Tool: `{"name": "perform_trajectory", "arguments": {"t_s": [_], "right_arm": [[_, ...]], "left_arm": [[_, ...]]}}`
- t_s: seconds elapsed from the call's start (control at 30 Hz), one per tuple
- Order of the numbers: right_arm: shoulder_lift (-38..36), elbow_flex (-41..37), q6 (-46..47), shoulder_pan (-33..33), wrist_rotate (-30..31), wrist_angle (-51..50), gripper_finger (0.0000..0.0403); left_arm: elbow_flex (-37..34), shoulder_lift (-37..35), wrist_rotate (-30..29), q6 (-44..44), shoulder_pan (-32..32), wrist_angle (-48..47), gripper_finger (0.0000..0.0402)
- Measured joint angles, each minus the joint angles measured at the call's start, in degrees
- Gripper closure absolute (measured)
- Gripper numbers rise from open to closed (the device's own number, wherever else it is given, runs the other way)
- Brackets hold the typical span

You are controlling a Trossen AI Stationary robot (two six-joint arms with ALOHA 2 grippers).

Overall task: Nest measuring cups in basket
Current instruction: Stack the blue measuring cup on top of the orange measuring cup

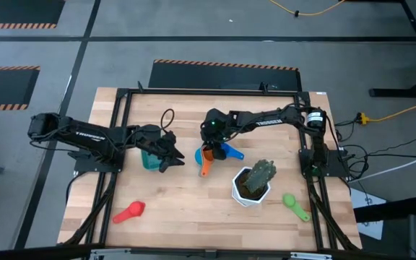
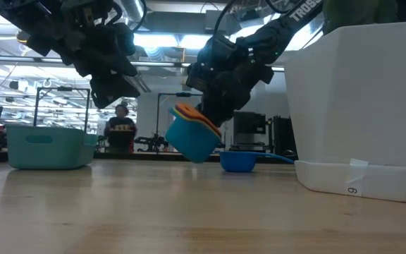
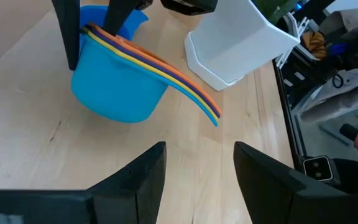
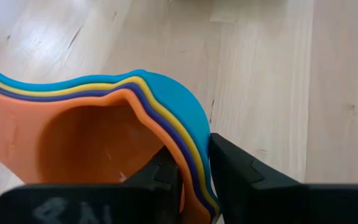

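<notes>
A nested stack of measuring cups point(image 3: 120, 93), blue outermost and orange innermost, hangs tilted at the table's middle point(image 1: 205, 155) with my right gripper point(image 4: 194, 180) shut on its rim. The handles point(image 3: 197, 102) point toward the table's near edge. Its lowest edge point(image 2: 199, 159) is a little above the table. Beside it a single blue cup point(image 2: 238, 161) rests on its base. The teal basket point(image 2: 48, 144) stands left of the middle point(image 1: 149, 160). My left gripper point(image 3: 197, 180) hovers open just right of the basket, pointing at the stack. My right gripper pinches the stack's rim point(image 4: 191, 155) on the side opposite the handles. One finger is inside the orange inner cup, the other against the blue outer wall, so all layers lie between them. The fingers slant down from the table's far right. The stack hangs tilted.
A white hexagonal pot with a green plant point(image 1: 253, 184) stands close to the near right of the stack. A green cup point(image 1: 295, 204) lies near the right edge and a red cup point(image 1: 128, 211) at the near left. Bare wood lies between basket and stack.
</notes>
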Motion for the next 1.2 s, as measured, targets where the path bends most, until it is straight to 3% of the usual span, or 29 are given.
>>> {"name": "perform_trajectory", "arguments": {"t_s": [0.53,0.93,1.2], "right_arm": [[0.3,0.0,-0.1,0.0,0.1,-0.7,0.0318],[0.3,0.0,0.0,0.0,0.1,0.3,0.0223],[0.3,0.0,0.0,0.0,0.1,2.1,0.0213]], "left_arm": [[0.0,0.0,0.0,0.0,0.0,0.0,0.0221],[0.0,0.0,-1.1,0.0,0.0,0.0,0.0221],[0.0,0.0,-1.2,0.0,0.0,0.0,0.0221]]}}
